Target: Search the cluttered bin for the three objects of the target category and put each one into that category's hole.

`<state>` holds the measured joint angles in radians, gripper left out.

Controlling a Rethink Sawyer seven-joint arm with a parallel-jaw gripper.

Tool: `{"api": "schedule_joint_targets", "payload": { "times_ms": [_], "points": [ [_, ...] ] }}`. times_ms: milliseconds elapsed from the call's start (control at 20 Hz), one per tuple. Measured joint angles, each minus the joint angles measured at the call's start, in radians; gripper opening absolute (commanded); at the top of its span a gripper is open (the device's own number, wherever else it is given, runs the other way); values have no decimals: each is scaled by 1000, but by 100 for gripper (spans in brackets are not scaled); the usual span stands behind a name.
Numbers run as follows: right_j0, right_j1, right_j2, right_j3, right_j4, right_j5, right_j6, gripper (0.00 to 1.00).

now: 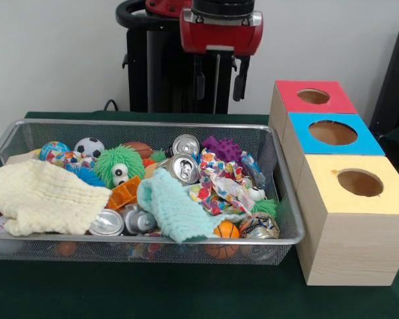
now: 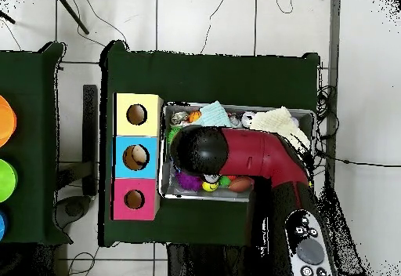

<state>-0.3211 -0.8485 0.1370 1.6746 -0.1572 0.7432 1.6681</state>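
The silver wire-mesh bin [image 1: 287, 193] stands on the green table, full of clutter. It holds silver cans [image 1: 184, 167], a soccer ball [image 1: 88, 147], a small basketball [image 1: 226, 230], a green fuzzy ball with eyes [image 1: 120, 165] and a purple spiky toy [image 1: 221, 147]. It also holds a cream cloth [image 1: 43, 197], a mint cloth [image 1: 173, 209] and a dotted cloth [image 1: 219, 183]. My gripper [image 1: 219, 86] hangs above the bin, toward the boxes, open and empty. In the overhead view the arm [image 2: 251, 155] covers the middle of the bin [image 2: 309, 116] and hides the gripper.
Three wooden boxes stand in a row beside the bin, each with a round hole on top: red [image 1: 312, 106], blue [image 1: 359, 143] and yellow [image 1: 319, 179]. They also show in the overhead view as yellow [image 2: 124, 104], blue [image 2: 123, 143] and pink [image 2: 121, 187]. Something pale shows inside the blue box's hole.
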Motion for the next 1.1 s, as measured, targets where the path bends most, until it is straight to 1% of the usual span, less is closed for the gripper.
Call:
{"api": "schedule_joint_targets", "payload": {
  "times_ms": [400,700,1100],
  "points": [
    [0,60,20,33,0,-66,0,100],
    [0,107,29,36,-14,-99,0,100],
    [0,160,30,36,-42,-111,0,100]
  ]
}}
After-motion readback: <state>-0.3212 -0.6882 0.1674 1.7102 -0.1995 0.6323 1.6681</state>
